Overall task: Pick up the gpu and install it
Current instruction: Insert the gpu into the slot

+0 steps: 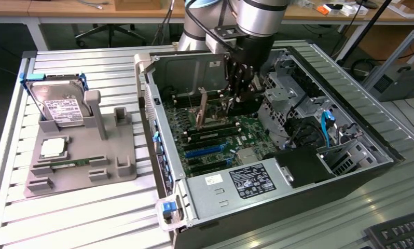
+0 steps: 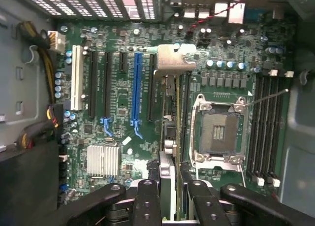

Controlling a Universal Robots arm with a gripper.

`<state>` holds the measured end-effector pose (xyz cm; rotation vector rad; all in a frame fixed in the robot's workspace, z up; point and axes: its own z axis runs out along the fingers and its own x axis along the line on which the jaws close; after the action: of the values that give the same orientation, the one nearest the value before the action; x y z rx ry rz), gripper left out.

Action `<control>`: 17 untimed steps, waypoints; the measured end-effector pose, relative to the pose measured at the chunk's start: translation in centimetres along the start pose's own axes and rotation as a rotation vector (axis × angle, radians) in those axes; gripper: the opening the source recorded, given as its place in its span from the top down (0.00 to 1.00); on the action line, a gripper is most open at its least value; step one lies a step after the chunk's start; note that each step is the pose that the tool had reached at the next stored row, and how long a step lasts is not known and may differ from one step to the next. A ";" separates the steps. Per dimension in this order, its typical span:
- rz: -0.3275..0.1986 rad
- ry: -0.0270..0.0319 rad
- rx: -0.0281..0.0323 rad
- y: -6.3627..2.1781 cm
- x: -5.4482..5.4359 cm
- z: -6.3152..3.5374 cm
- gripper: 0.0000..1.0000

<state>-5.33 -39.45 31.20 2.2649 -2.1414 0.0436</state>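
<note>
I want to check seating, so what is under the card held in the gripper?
Under the thin dark card with silvery bracket lies the green motherboard, beside the blue slot. The card's edge covers its own slot.

Arm (image 1: 259, 15): one silver-grey jointed arm, reaching steeply down from above into the open computer case (image 1: 373, 155), over the half farthest from the case's power supply.

Wrist: black housing, pointing nearly straight down toward the motherboard (image 2: 118, 88) inside the case.

Gripper (image 2: 169, 186): black, two-fingered, hanging vertically inside the case. Fingers (image 2: 147, 201) are standing partly closed, gripping the gpu (image 2: 168, 132) edge-on between them; the card is held upright, its silvery bracket end lying away from the fingers, directly above the motherboard beside the processor socket.
</note>
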 end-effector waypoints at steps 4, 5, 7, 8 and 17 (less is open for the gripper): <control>0.027 -0.0448 0.0014 0.01 0.0 0.00 0.73; 0.033 -0.0549 0.0018 0.00 0.0 0.00 0.73; 0.044 -0.0729 0.0024 0.00 0.0 0.00 0.73; 0.046 -0.0740 0.0025 0.01 0.0 0.00 0.73; 0.064 -0.0741 0.0024 0.01 0.2 0.03 0.73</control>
<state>-5.33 -39.61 31.18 2.2337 -2.2502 -0.0372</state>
